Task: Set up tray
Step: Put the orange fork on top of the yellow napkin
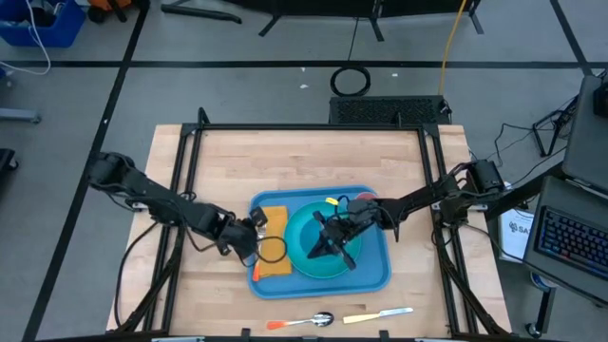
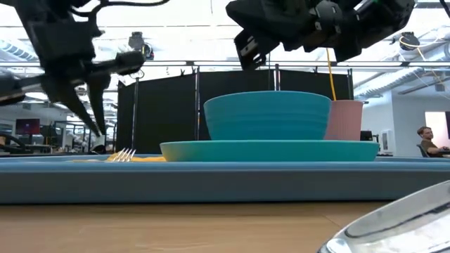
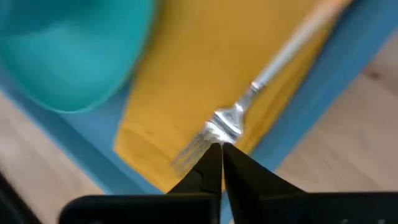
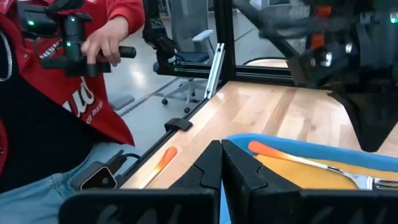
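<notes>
Blue plastic, the tray (image 1: pixel 380 275) sits toward the front middle of the wooden table (image 1: pixel 313 161), and it carries a yellow napkin (image 1: pixel 274 223) on its left part and a round teal plate (image 1: pixel 318 269) with a teal bowl (image 2: pixel 267 116) on it to the right. A fork (image 3: pixel 261 81) with an orange handle lies across the napkin, its tines showing silver in the left wrist view. The left gripper (image 1: pixel 255 228) hangs over the tray's left edge, just above the napkin and the fork; its fingers are drawn together with nothing between them, their tips close over the fork's neck. The right gripper (image 1: pixel 328 242) is over the plate and bowl, fingers pressed together and empty. A pink cup (image 2: pixel 344 119) stands behind the bowl in the low view. In front of the tray, on bare wood, lie a spoon (image 1: pixel 306 322) and a knife (image 1: pixel 378 314). Beside the table, a person's hand (image 4: pixel 102 40) grips a dark handheld device.
</notes>
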Tool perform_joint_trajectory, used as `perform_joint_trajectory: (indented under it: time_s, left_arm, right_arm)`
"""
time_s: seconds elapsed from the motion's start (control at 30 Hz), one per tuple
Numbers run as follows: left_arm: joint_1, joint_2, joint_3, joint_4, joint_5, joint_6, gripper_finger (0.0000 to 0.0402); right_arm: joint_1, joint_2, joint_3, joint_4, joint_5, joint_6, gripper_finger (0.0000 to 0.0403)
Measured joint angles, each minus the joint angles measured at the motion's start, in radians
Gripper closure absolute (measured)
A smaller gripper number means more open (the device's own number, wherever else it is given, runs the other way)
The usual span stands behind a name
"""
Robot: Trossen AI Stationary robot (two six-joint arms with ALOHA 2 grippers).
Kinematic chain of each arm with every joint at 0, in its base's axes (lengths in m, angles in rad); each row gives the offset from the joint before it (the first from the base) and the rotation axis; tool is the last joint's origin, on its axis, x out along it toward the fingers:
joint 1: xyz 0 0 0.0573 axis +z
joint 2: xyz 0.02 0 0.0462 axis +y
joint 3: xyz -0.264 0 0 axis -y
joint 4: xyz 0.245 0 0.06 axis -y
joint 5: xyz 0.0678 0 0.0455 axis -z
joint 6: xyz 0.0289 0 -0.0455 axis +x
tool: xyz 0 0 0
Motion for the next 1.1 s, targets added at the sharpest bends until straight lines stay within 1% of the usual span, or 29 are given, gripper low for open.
perform_joint_trajectory:
  time_s: [0.13,0.27,0.4,0.57,0.67,0.8,1.03,1.1]
  left_arm:
    - [-0.004,0.049,0.0,0.005,-0.015,0.054,0.033]
    - [-0.01,0.06,0.0,0.017,-0.026,0.069,0.0284]
    - [-0.031,0.06,0.0,0.047,-0.026,0.136,0.026]
    - [-0.052,0.06,0.0,0.052,0.004,0.195,0.0265]
    - [-0.052,0.06,0.0,0.075,0.009,0.193,0.0276]
    - [-0.042,0.063,0.0,0.089,0.051,0.164,0.029]
    - [-0.03,0.122,0.0,0.097,0.071,0.177,0.0304]
    - [-0.029,0.142,-0.001,0.087,0.057,0.187,0.0304]
  right_arm:
    - [0.003,0.0,0.0,0.002,-0.001,-0.001,0.0403]
    - [0.001,0.0,0.0,0.003,-0.001,-0.005,0.0403]
    - [0.0,0.0,0.0,-0.004,-0.001,-0.007,0.0403]
    - [0.0,0.0,0.0,-0.003,-0.001,-0.007,0.0403]
    - [0.0,0.0,0.0,-0.003,-0.001,-0.007,0.0403]
    - [0.0,0.0,0.0,-0.003,-0.001,-0.003,0.0403]
    - [0.0,0.0,-0.006,0.009,0.0,0.0,0.0403]
    - [0.0,0.0,-0.018,0.02,0.002,0.0,0.0403]
